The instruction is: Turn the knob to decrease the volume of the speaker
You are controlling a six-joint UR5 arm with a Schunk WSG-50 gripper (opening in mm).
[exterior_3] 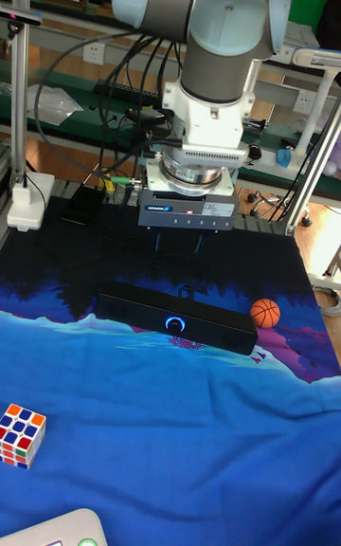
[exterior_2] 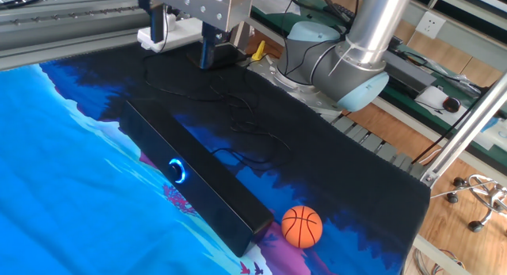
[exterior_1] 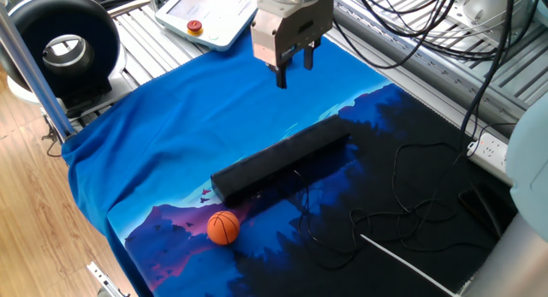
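The gripper [exterior_1: 292, 68] hangs above the desk, fingers [exterior_1: 281, 75] apart and empty. The speaker [exterior_1: 282, 159] lies below; its blue-lit knob [exterior_3: 174, 324] faces sideways, so a straight descent risks missing it.

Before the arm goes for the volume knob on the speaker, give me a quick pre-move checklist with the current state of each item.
1. Knob located, lit blue ring on the speaker front: ok.
2. Gripper empty, jaws apart: ok.
3. Gripper at the knob: not ok; it hangs above the cloth, clear of the speaker.
4. Jaws wide enough for the knob: cannot tell.
5. Orange ball off the knob: ok; it sits past the speaker's end.
6. Cable clear of the front face: ok; it trails behind.
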